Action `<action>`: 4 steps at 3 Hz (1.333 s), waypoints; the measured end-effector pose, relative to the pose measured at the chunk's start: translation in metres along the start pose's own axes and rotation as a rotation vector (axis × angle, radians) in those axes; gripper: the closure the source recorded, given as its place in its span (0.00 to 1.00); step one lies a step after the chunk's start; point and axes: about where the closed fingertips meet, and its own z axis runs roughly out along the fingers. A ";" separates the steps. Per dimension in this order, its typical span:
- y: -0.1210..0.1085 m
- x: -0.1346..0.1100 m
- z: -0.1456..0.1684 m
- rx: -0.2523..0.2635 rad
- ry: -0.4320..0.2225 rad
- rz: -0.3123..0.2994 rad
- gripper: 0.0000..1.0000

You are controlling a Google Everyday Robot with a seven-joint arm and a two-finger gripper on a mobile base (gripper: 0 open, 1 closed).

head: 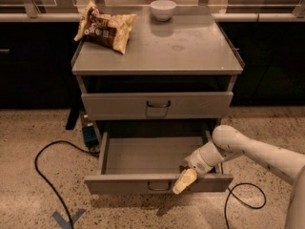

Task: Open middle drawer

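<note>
Below the desk's (pixel 190 46) front edge, the middle drawer (pixel 147 154) is sitting wide open. Our gripper (pixel 185 180) is hanging at the drawer's front, toward the right corner, beside the handle (pixel 158 187). It is not gripping. We are guessing the pulling is nearly done, so next we are probably needing to back away gently.

Grey counter (pixel 190 46): crumpled snack bag (pixel 106 28), probably chips, back left; white bowl (pixel 163 9) back centre; gripper (pixel 183 181) at front of middle drawer (pixel 119 184).
</note>
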 end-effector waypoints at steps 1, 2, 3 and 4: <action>0.000 0.000 0.000 -0.002 0.001 0.000 0.00; 0.010 0.006 0.009 -0.035 0.013 0.006 0.00; 0.021 0.015 0.014 -0.078 0.027 0.019 0.00; 0.050 0.026 -0.003 -0.082 0.016 0.040 0.00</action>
